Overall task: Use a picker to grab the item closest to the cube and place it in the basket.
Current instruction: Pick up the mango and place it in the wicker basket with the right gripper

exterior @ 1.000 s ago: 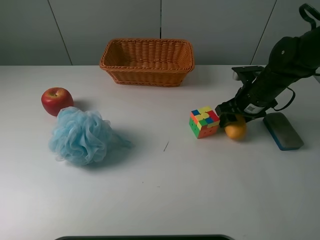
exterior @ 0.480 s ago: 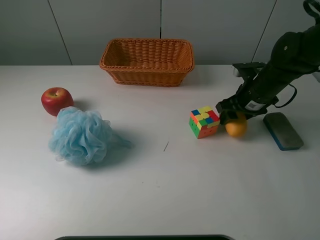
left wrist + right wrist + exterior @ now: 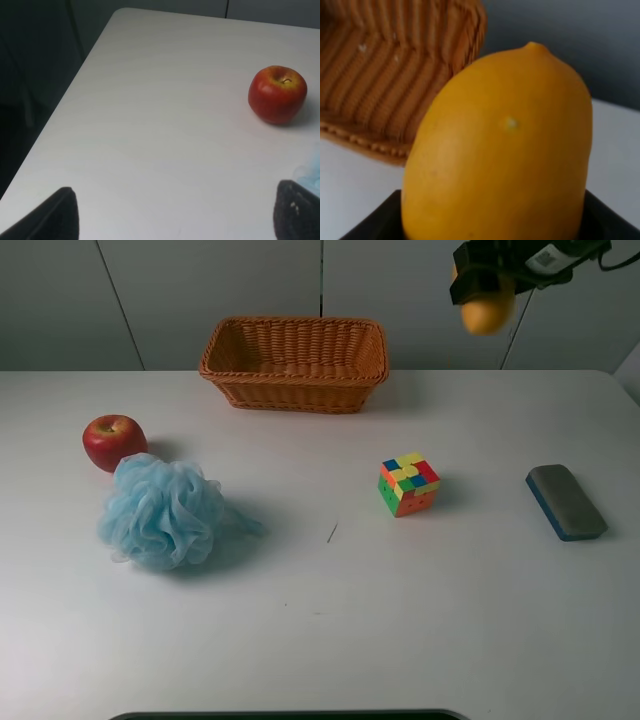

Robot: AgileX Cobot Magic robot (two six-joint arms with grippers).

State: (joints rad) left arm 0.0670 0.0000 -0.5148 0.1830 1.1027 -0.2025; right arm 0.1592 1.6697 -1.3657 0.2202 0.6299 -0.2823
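Over the white table (image 3: 320, 620) bearing the orange-brown woven wicker basket (image 3: 295, 390), the left gripper (image 3: 172, 210) hung with jaws spread wide, and the right gripper (image 3: 485, 285), high in the air right of the basket, was clenched on the yellow lemon (image 3: 487, 312) (well apart from the multicoloured puzzle cube (image 3: 408, 484)).

A white table (image 3: 320, 640) fills the scene, matte and evenly lit, its shadows soft. Behind it stands a grey panelled wall (image 3: 210, 300), thin dark seams (image 3: 321, 280) running down it. Past the table's rounded corner (image 3: 118, 11) it's all dimness, details unclear.
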